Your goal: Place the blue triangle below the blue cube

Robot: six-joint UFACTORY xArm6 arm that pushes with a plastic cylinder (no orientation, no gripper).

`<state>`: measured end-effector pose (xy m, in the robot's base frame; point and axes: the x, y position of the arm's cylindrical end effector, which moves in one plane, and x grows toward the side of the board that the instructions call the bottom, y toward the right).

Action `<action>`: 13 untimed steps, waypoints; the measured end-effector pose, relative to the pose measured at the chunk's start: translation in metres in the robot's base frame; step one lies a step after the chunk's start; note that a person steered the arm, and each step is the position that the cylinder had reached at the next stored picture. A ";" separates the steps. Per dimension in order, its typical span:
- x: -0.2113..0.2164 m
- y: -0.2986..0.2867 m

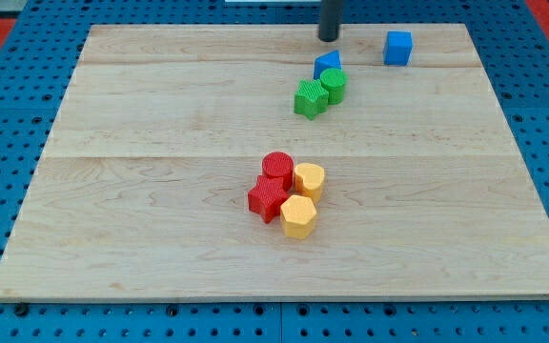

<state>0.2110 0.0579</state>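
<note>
My tip (329, 38) sits on the wooden board (160, 219) near the view's top edge, a bare dark rod end with nothing to open or close and nothing held. Just toward the view's bottom from it, apart from the tip by a small gap, lies the blue triangle (327, 64). The triangle touches the green cylinder (334, 86) at its lower side, and the green star-like block (309, 98) presses against that cylinder on the view's left. The blue cube (398, 48) stands alone to the view's right of the tip and triangle, near the top edge, clear of both. Well apart, toward the board's middle, a tight cluster: red cylinder (276, 167), red star-like block (269, 199), yellow hexagonal block (309, 179), yellow heart-shaped block (298, 217), all touching neighbours. Blue pegboard (8, 114) surrounds the board.
</note>
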 end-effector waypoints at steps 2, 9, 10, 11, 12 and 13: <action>0.048 -0.011; 0.083 0.048; 0.083 0.071; 0.083 0.073; 0.083 0.073; 0.066 0.023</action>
<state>0.2775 0.0806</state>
